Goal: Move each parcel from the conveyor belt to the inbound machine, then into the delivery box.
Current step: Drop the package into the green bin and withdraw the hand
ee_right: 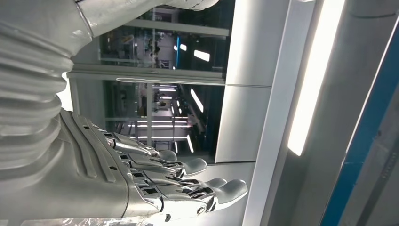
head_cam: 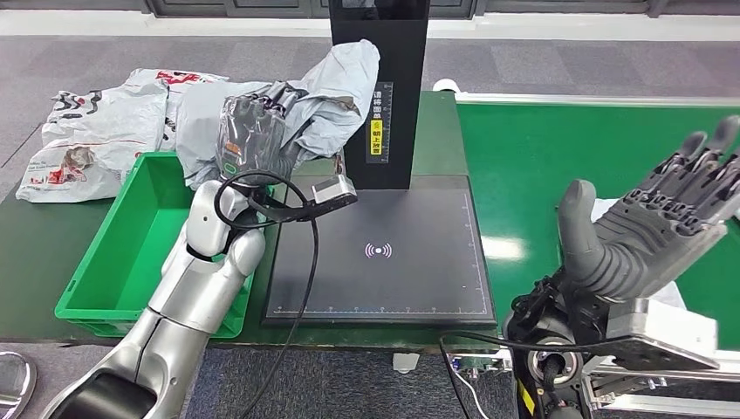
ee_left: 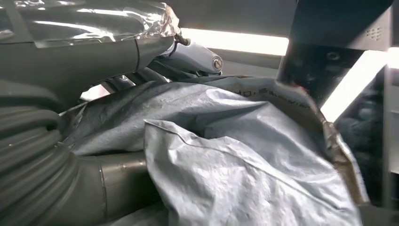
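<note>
Showing the transfer stage: the green conveyor belt point(head_cam: 602, 148), widest surface in the head view, runs to the right of the flat black inbound machine point(head_cam: 384, 253), presumably so that parcels arrive within the right arm's reach. The machine's dark scanning plate lies flat, with a white wireless symbol at its centre and a ruled scale along its edges; from its far edge rises a black upright post point(head_cam: 380, 87) carrying a white scale and a yellow label with characters too small to read.

To the left of the machine, close to its side, stands the open green plastic delivery box point(head_cam: 113, 262), placed to receive parcels once scanned. Beyond the box, left of the post, lies a heap of white plastic mail bags with red and black printing point(head_cam: 96, 131); the print is not legible.

The crumpled grey plastic parcel point(head_cam: 323, 96) is held aloft, left of the post and above the box's far corner, judged to be on its way from the plate to the box. The left hand point(head_cam: 253, 131) grasps it, dark fingers wrapped into the film; the left wrist view shows the grey film point(ee_left: 226, 155) bunched against the thumb, with a strip of faint, unreadable lettering.

The right hand point(head_cam: 650, 223) hovers over the belt, right of the machine, holding nothing, fingers extended and apart point(ee_right: 188, 183), apparently ready for the next parcel.
</note>
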